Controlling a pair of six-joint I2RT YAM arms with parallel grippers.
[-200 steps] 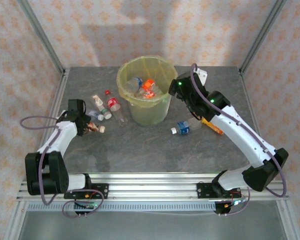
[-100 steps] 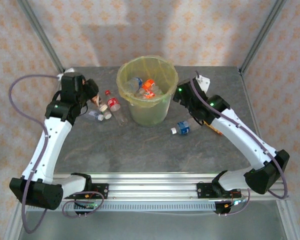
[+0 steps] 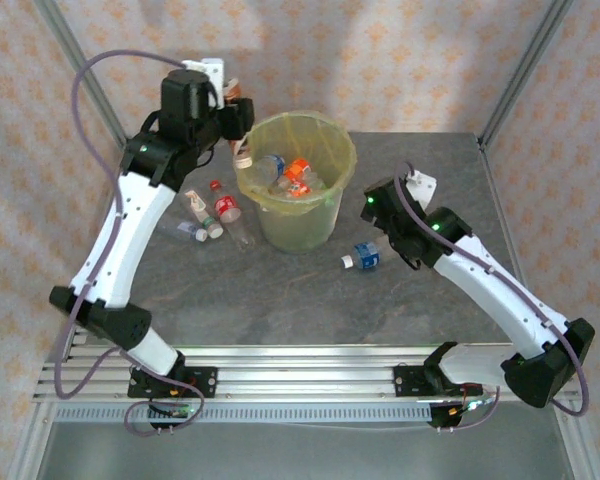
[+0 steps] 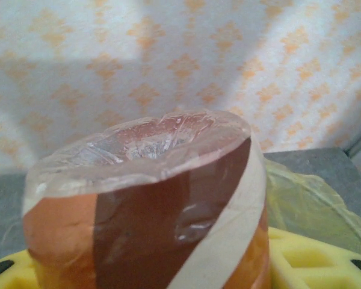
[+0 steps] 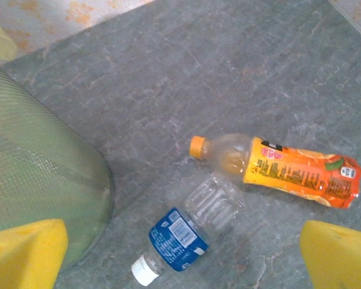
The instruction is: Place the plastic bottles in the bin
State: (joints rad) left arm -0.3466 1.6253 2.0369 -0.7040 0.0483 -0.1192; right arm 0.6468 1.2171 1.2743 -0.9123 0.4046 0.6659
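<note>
Bottle (image 4: 144,205), brown-orange striped label, clamped in left claw (image 3: 237,122); right claw (image 5: 183,250) agape; print unreadable.

Counter (image 5: 168,90) finished in matt veined grey, bottles (image 5: 216,201) made of clear glossy crinkled plastic, bin (image 3: 298,222) lined with translucent yellow film (image 3: 244,158)

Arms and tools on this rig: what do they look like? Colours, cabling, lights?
The left arm and right arm match: white tubular links with black joint housings. A thin purple cable loops along each, and small green lights glow near the wrists. The left tool and right tool carry chunky yellow pads; the left ones show a moulded grid.
</note>
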